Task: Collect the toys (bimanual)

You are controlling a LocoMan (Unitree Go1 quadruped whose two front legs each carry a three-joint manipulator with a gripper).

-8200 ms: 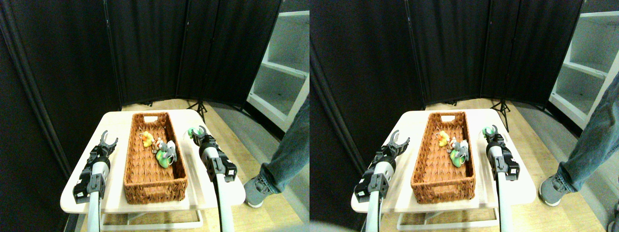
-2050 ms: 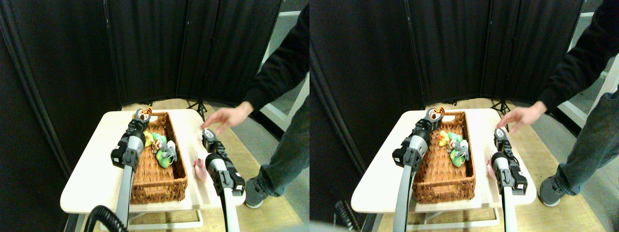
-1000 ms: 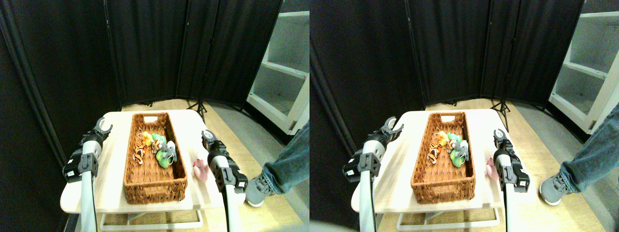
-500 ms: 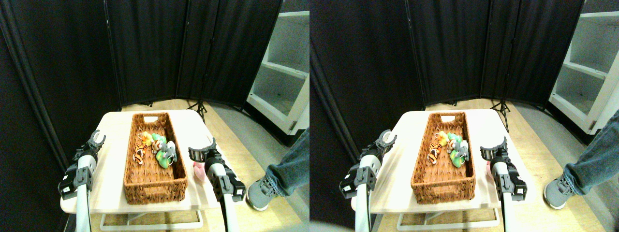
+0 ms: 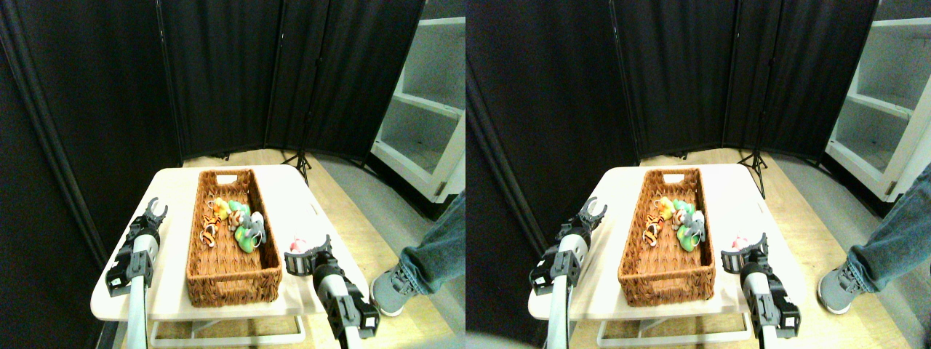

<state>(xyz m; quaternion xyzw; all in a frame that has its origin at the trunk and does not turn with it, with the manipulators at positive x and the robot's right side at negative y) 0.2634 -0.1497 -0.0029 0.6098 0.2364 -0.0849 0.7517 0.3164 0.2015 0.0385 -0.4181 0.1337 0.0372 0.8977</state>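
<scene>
A long brown wicker basket (image 5: 233, 233) is set lengthwise down the middle of a pale surface (image 5: 171, 196), from near its far edge to near its front edge. A small hole for a handle is cut in the basket's far end. Black curtains hang behind the far edge. A white shelf (image 5: 422, 109) is seen past the right edge. A leg in blue jeans (image 5: 436, 251) and a grey shoe (image 5: 385, 291) are seen on the wooden floor (image 5: 364, 211).
</scene>
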